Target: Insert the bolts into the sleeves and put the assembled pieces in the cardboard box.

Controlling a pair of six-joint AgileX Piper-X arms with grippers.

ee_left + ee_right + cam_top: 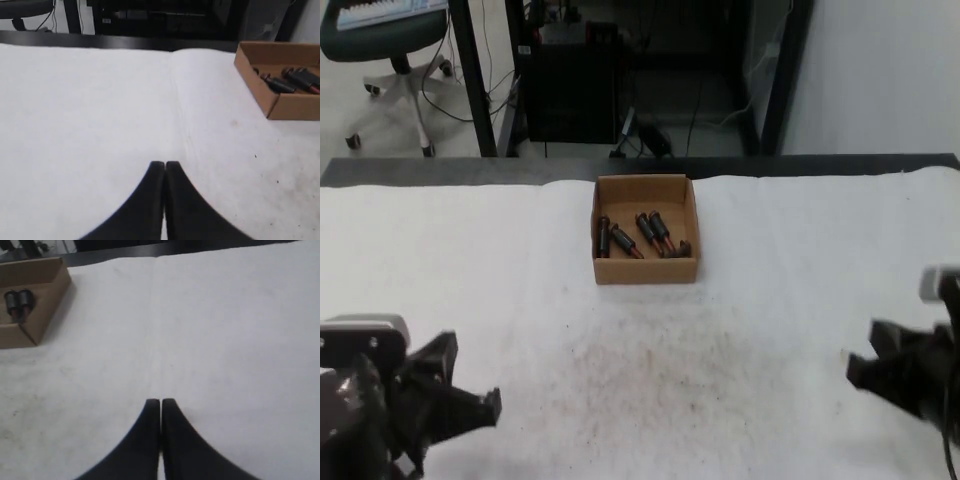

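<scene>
Apparently the job is done: assembled pieces (645,236) lie in the cardboard box (645,268) at twelve o'clock, with the left gripper (164,167) and right gripper (160,405) pinched closed, empty.

left gripper (164,167) closed over white cloth (90,110); cardboard box (295,107) holds assembled pieces (290,82)

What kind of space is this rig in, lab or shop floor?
Likely a lab or office workroom: a wheeled office chair and dark equipment stand behind a cloth-covered bench holding one cardboard box.
</scene>
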